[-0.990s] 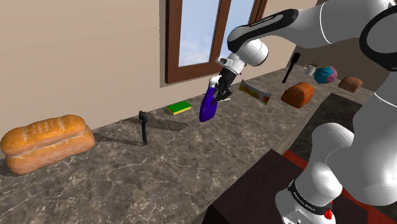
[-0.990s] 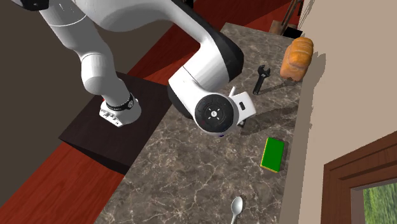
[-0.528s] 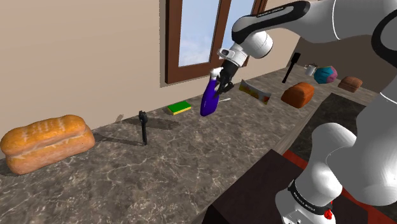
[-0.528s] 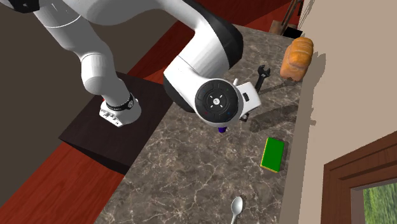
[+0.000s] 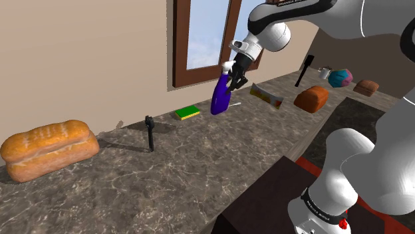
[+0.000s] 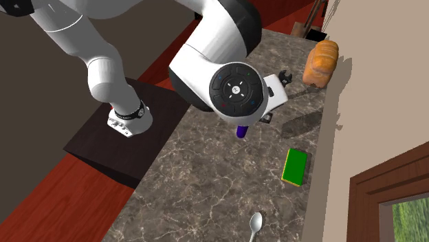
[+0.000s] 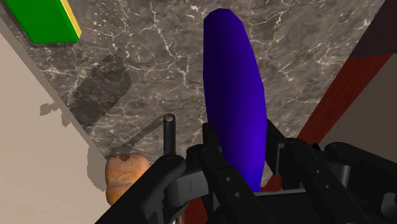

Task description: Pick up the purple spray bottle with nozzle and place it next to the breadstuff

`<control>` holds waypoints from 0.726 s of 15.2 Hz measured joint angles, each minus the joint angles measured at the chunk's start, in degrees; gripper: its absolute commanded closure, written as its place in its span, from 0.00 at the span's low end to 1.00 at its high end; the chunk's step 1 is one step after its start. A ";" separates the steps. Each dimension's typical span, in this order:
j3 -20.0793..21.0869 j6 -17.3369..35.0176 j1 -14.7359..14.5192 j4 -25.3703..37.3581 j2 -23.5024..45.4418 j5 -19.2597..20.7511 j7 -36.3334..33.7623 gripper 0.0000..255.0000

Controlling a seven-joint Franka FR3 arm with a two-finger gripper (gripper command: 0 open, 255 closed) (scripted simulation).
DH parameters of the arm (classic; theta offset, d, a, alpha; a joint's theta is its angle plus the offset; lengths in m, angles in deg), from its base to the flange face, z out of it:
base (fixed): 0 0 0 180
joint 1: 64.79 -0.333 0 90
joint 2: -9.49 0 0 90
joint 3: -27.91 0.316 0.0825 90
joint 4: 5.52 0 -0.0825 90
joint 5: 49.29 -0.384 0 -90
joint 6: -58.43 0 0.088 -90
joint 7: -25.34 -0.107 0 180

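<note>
My gripper (image 5: 233,78) is shut on the neck of the purple spray bottle (image 5: 219,100), which hangs well above the dark marble counter (image 5: 199,166), in front of the window. In the wrist view the black fingers (image 7: 213,159) clasp the bottle (image 7: 234,95) from both sides, its body pointing down at the counter. From the second exterior view the hand's round flange covers most of the bottle, leaving its purple base (image 6: 241,131) showing. The big orange-brown bread loaf (image 5: 48,149) lies at the far left of the shoulder view, against the wall; it also shows as loaf (image 6: 321,62) and loaf (image 7: 126,178).
A black wrench (image 5: 150,131) lies between bottle and loaf. A green block (image 5: 187,112) lies by the wall, and a spoon (image 6: 255,223) beyond it. At the shoulder view's right are a flat packet (image 5: 266,96), a smaller orange loaf (image 5: 311,98) and a pink-teal ball (image 5: 340,78).
The gripper has lifted the bottle higher off the counter, moving up and a little right in the shoulder view. Everything on the counter stayed put.
</note>
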 measured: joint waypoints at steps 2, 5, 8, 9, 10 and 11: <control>0.12 -1.07 0.07 1.03 -0.46 0.54 -0.85 1.00; 0.53 -2.70 0.09 2.64 -1.36 1.42 -2.49 1.00; 0.59 -4.66 0.21 4.56 -1.85 2.04 -3.61 1.00; 0.78 -5.19 0.19 5.13 -2.12 2.28 -4.20 1.00; 0.87 -5.74 0.22 5.61 -2.40 2.53 -4.61 1.00; 0.84 -6.49 0.18 6.54 -2.26 2.49 -4.96 1.00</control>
